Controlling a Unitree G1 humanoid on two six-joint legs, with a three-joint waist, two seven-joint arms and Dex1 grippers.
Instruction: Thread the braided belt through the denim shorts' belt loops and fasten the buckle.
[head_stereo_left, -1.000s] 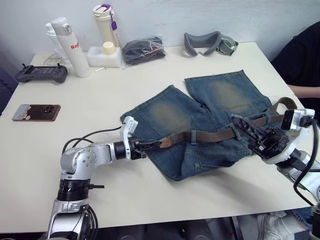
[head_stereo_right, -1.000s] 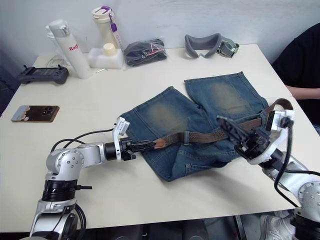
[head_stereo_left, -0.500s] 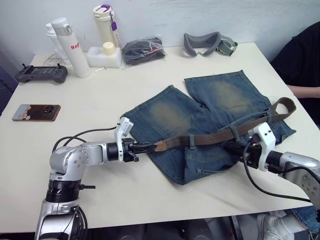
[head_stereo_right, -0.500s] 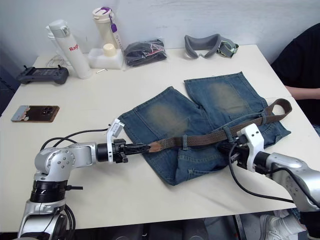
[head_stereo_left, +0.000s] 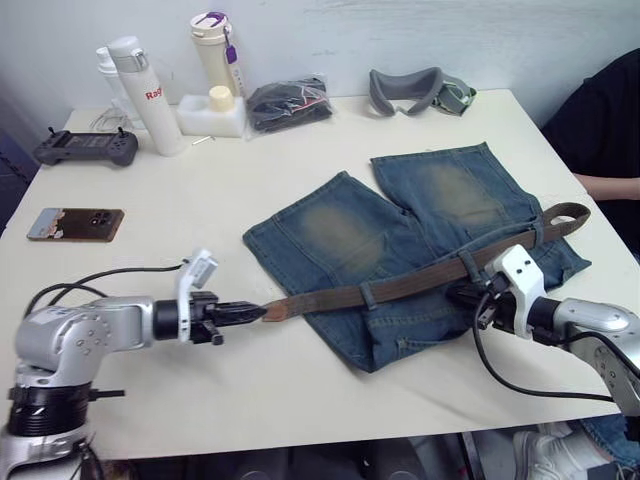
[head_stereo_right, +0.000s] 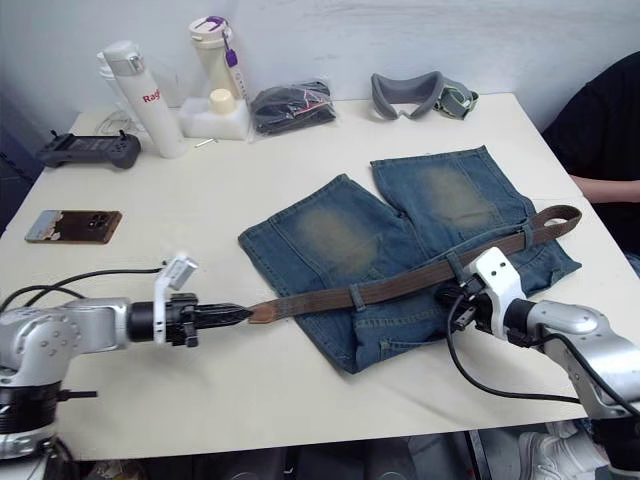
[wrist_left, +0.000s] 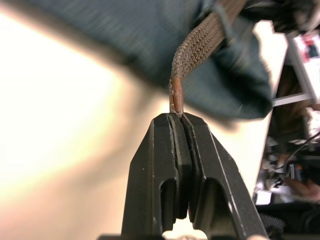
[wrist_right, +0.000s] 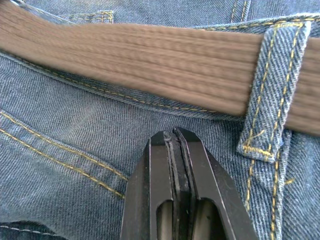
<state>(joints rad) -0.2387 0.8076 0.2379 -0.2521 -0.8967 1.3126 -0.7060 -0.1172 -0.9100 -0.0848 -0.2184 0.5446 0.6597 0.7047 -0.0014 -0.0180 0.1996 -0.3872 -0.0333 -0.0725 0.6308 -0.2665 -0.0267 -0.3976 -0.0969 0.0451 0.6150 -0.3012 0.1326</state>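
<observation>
Left fingers (wrist_left: 180, 117) clench the limp dark brown braided belt's (head_stereo_left: 400, 287) tip; right fingers (wrist_right: 176, 137) pinch blue denim shorts (head_stereo_left: 340, 225) below it.

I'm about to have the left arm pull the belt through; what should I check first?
1. Left gripper holding the braided belt by its tip: ok, shut on it.
2. Belt passing under the belt loop beside the right gripper: ok.
3. Right gripper steadying the denim shorts: ok, shut, tip against the denim just below the belt.
4. Buckle position: cannot tell.
</observation>
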